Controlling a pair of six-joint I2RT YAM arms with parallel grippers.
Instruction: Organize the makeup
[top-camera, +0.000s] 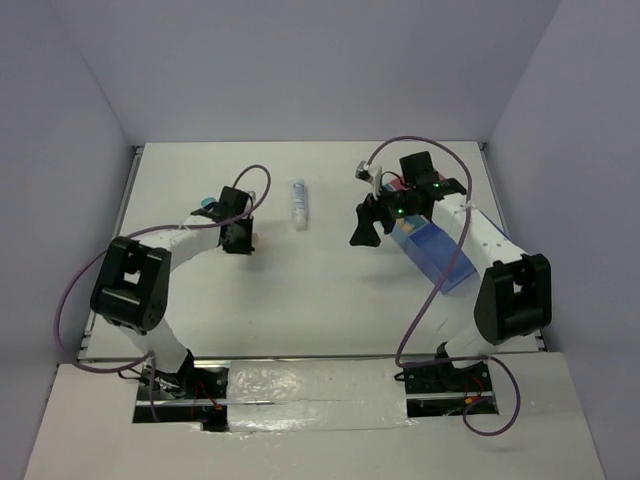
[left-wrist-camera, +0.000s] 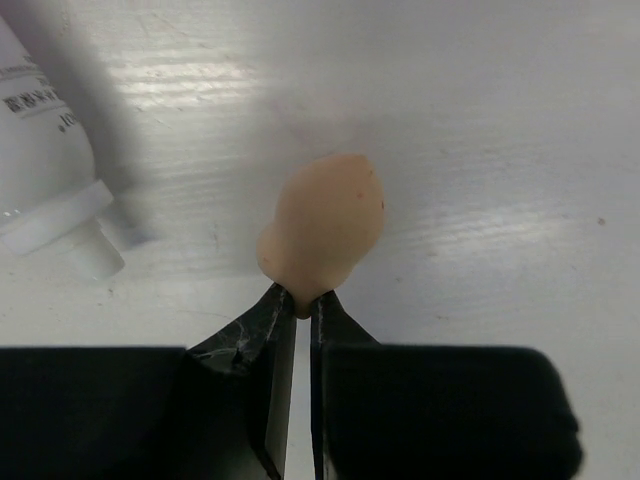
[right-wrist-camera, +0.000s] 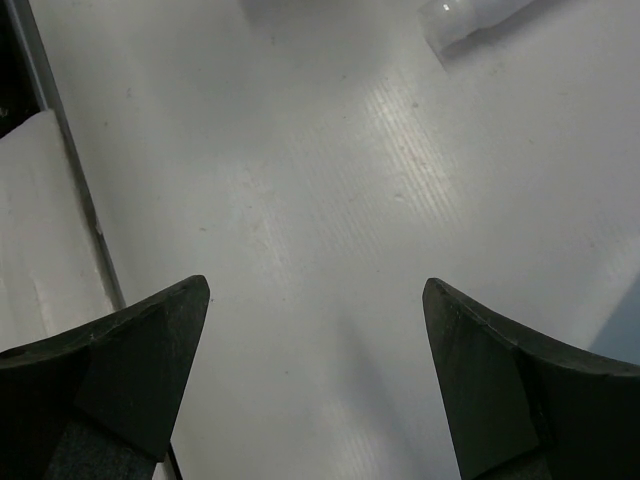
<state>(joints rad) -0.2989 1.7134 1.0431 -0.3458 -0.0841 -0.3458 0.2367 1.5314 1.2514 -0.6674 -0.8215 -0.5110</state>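
Left wrist view: the two black fingers of the left gripper (left-wrist-camera: 300, 308) stand almost together at lower centre, pinching the narrow end of a peach, egg-shaped sponge (left-wrist-camera: 322, 230). The sponge's rounded body points toward the top of the frame, over the white table (left-wrist-camera: 500, 150); whether it rests on the surface or is raised cannot be told. At upper left lies a white tube (left-wrist-camera: 40, 150), cap end toward the sponge, near it but apart.

Right wrist view: the fingers of the right gripper (right-wrist-camera: 315, 290) stand wide apart at the lower corners, with only bare table between them.

Top view: the left gripper is at left of centre, the tube at upper centre between the two grippers, and a blue tray (top-camera: 440, 262) sits right of centre, partly under the right arm.
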